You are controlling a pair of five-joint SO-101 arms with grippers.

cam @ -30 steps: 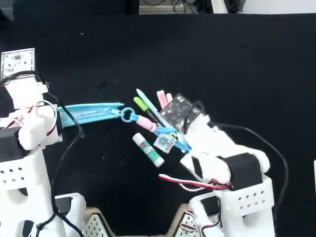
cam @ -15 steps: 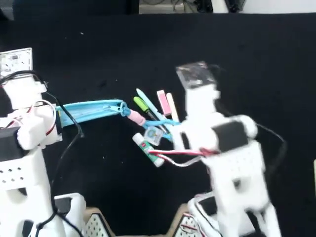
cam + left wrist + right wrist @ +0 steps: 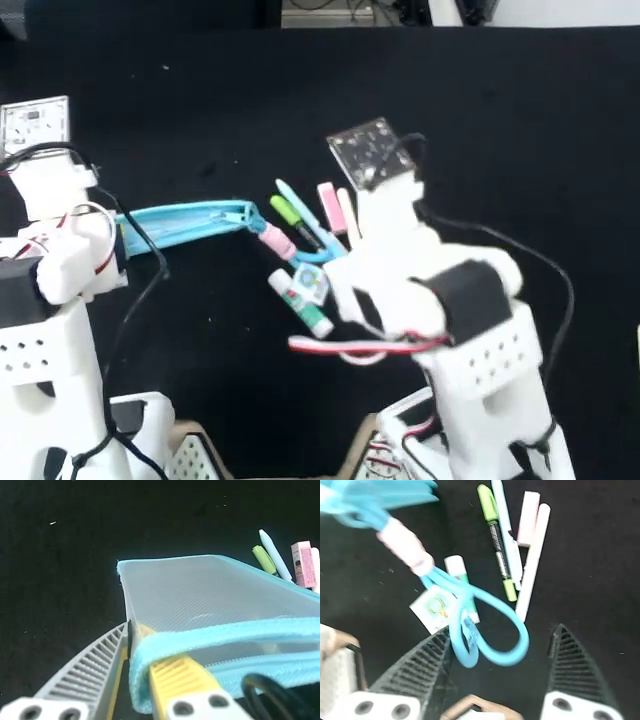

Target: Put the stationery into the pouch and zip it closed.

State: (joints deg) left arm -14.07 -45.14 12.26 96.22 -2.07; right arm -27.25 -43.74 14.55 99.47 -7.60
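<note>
The light blue pouch [image 3: 185, 222] lies lifted at its left end, where my left gripper [image 3: 134, 630] is shut on its edge. Its blue strap loop [image 3: 492, 637] with a pink sleeve [image 3: 405, 547] and a card tag [image 3: 436, 609] trails from the zip end. My right gripper [image 3: 502, 630] hangs open above the loop, one finger on either side. Beside the strap lie a green marker [image 3: 496, 540], a pale blue pen [image 3: 506, 530], a pink eraser [image 3: 527, 517], a white pen [image 3: 534, 560] and a glue stick [image 3: 303, 302].
The table is covered in black cloth [image 3: 520, 130]. The right arm's body [image 3: 440, 300] stands over the near right part of the table, with red and white cables [image 3: 350, 347] hanging by the glue stick.
The right arm lifted and swung, and its wrist now sits farther back and left. The strap with its pink sleeve and tag slid a little left towards the pouch. The left arm held still.
</note>
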